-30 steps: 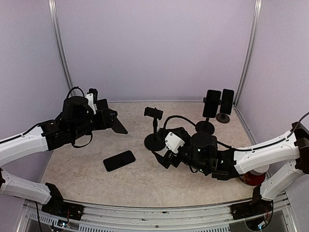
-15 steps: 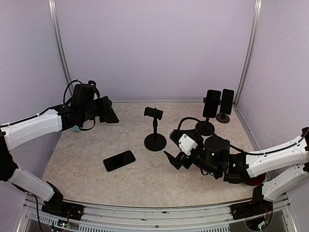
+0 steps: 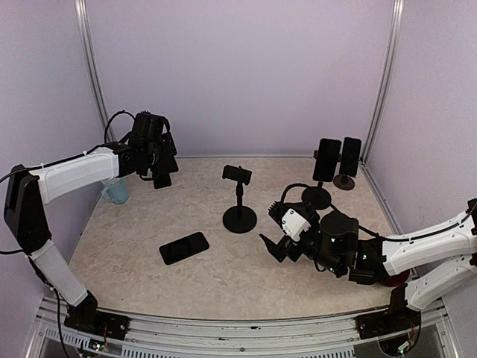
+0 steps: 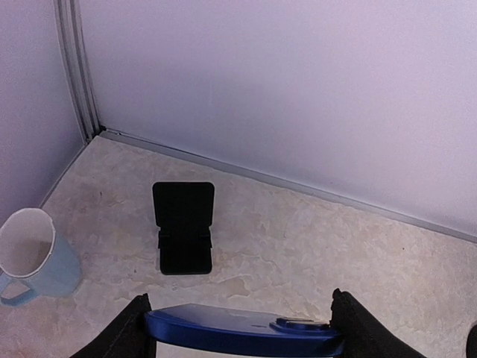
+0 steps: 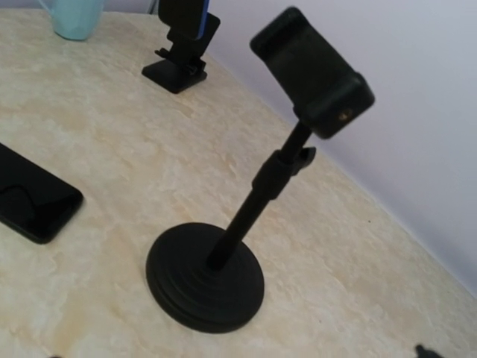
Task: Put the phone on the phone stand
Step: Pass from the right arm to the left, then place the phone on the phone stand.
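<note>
Phone [image 4: 242, 333] gripped between left jaws, stand [image 4: 183, 227] beyond.

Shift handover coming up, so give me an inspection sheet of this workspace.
Surface: beige marbled table, nothing spilled.
Job's things: blue phone in the left gripper; folding stand beyond it, bare.
Clutter: black phone lying flat; pole stand, clamp bare; two phones on stands; mug.
Grippers: left gripper shut on the blue phone; right gripper open, holding nothing.
Cables: black cables in loose loops.
Surroundings: plain lilac walls.
</note>
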Robot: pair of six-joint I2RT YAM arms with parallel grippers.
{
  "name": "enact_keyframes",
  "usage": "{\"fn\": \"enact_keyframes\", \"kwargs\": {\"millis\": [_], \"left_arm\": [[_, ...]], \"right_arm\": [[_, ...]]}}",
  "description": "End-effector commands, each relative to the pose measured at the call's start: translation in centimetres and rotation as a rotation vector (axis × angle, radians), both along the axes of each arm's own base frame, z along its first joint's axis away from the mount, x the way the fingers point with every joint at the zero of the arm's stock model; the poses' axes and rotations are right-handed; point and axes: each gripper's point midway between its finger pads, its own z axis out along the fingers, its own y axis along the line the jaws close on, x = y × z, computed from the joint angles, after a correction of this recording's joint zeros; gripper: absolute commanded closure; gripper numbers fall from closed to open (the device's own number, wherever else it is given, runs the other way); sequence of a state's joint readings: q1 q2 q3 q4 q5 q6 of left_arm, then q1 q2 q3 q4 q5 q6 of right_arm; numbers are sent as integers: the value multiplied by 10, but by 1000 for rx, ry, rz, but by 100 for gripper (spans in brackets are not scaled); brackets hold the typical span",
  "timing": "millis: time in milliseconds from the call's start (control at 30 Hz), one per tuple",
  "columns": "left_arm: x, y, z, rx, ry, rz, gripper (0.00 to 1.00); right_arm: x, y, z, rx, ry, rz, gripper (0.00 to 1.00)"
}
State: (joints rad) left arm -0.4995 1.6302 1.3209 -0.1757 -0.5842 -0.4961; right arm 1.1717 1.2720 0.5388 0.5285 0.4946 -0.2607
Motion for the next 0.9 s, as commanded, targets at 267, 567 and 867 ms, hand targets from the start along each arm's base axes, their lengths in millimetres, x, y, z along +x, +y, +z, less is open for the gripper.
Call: {"fn": "enact_keyframes", "kwargs": {"millis": [267, 567, 867], "left_arm": [[38, 35, -1, 10, -16, 181, 64], [65, 50, -10, 4, -9, 241, 64], [86, 58, -21, -5, -4, 277, 64]], "right_arm": [[7, -2, 0, 28, 2, -13, 0], [9, 2, -9, 8, 16, -11, 0], [11, 3, -13, -2, 22, -14, 0]]}}
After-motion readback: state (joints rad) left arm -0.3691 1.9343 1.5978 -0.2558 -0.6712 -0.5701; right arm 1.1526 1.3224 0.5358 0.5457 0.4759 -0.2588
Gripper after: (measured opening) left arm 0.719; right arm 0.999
